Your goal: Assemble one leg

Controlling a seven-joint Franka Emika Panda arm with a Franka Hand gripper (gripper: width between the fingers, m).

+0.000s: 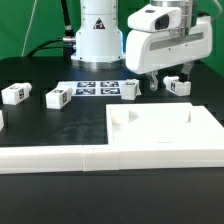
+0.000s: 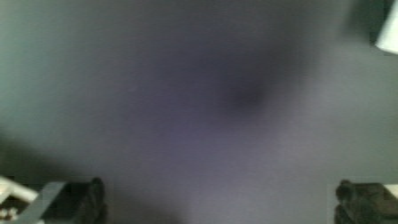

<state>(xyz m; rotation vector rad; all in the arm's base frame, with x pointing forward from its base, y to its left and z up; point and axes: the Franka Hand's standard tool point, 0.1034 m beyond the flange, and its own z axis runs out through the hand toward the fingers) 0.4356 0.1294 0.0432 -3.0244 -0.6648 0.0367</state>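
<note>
Several white legs with black-and-white tags lie on the black table in the exterior view: one at the far left (image 1: 15, 93), one beside it (image 1: 57, 97), one by the marker board (image 1: 129, 90), and one at the right (image 1: 178, 86). My gripper (image 1: 167, 80) hangs beside the right-hand leg, its dark fingers (image 1: 151, 84) just above the table. In the wrist view the gripper (image 2: 222, 200) is open wide with nothing between the fingertips (image 2: 80, 200); the picture is blurred and shows mostly dark table.
The marker board (image 1: 97, 88) lies in front of the robot base (image 1: 97, 35). A large flat white panel (image 1: 150, 135) fills the front right, with a lower white strip (image 1: 50, 158) along the front. A white piece shows at the left edge (image 1: 2, 120).
</note>
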